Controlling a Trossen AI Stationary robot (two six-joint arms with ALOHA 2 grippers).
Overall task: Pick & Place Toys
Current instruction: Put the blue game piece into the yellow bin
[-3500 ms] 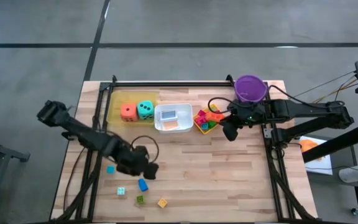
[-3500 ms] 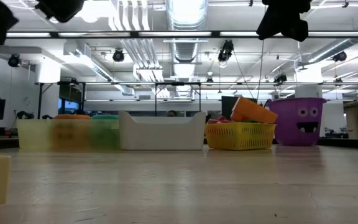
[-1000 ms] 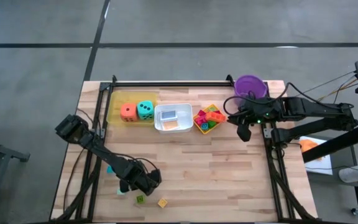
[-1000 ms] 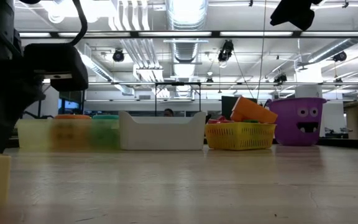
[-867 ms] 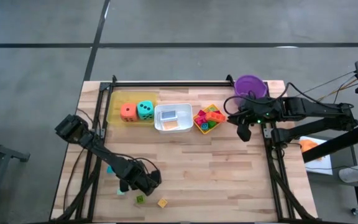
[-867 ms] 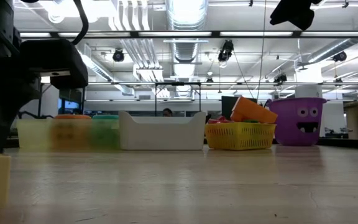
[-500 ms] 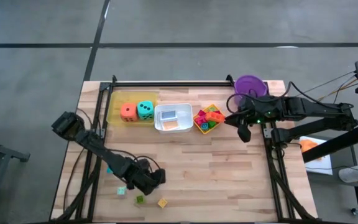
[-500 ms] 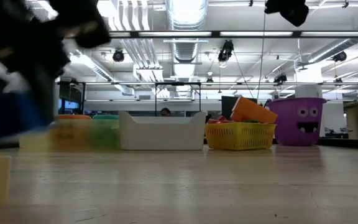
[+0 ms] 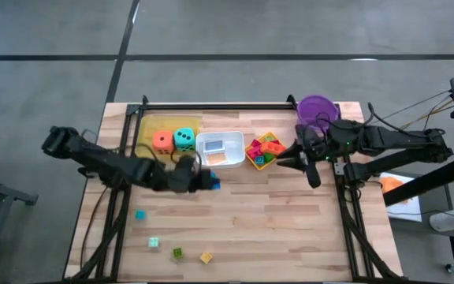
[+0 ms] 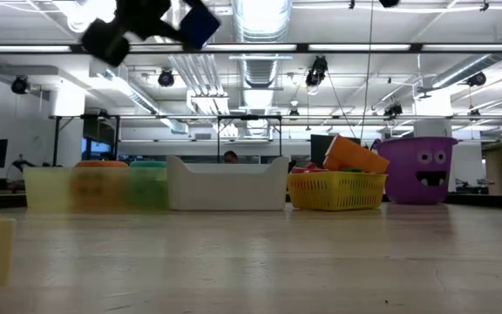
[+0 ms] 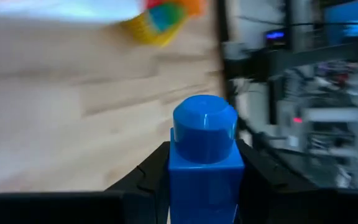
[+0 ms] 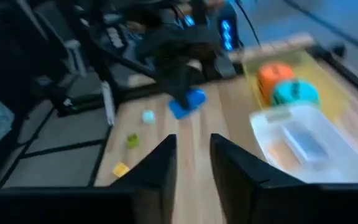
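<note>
We carried the small blue plastic block (image 11: 204,147), clenched in the left gripper (image 9: 205,182), steadily toward the white bin.

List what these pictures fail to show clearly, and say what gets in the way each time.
- Low view: dice in the yellow tray, blurred behind its cloudy wall.
- Low view: right tool, cut off by the top edge.
- Left wrist view: blue block's lower end, cut off by the bottom edge.
- High view: loose blocks, too small for detail.
</note>
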